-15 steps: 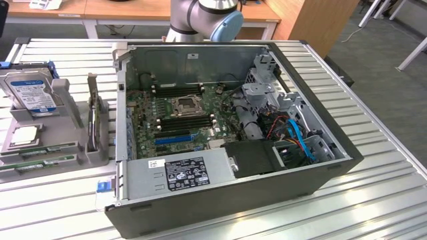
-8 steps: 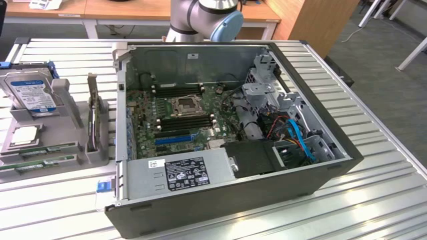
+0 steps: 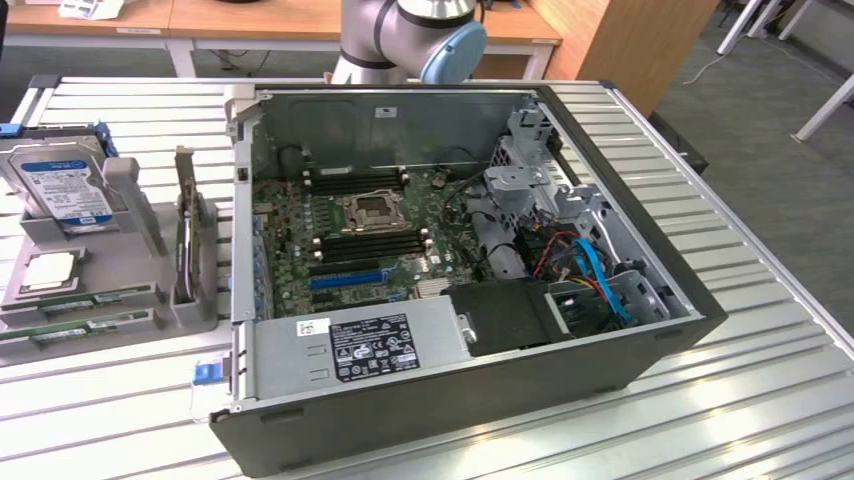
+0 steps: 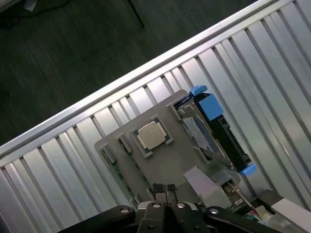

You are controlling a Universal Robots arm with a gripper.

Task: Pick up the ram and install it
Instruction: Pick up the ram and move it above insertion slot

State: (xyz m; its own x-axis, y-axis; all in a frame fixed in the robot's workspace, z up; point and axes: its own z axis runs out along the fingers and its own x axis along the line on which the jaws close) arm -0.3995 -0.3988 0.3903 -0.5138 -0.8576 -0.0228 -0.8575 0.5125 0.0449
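Observation:
Two ram sticks (image 3: 83, 301), thin green boards, stand on edge at the near end of a grey holder (image 3: 134, 195) on the exterior view's left. In the wrist view a ram stick (image 4: 119, 172) shows as a green strip along the holder's edge. My gripper (image 4: 165, 190) hangs high above that holder (image 4: 175, 160), its two fingers pressed together with nothing between them. The black motherboard slots (image 3: 370, 246) lie inside the open computer case (image 3: 641, 350).
On the holder also sit a silver processor (image 4: 151, 136), a blue-labelled hard drive (image 3: 60, 190) with blue brackets, and an upright green card (image 3: 187, 215). The case's tall walls, power supply (image 3: 360, 345) and drive cage (image 3: 534, 190) crowd the motherboard. All rests on a slatted metal table (image 3: 747, 400).

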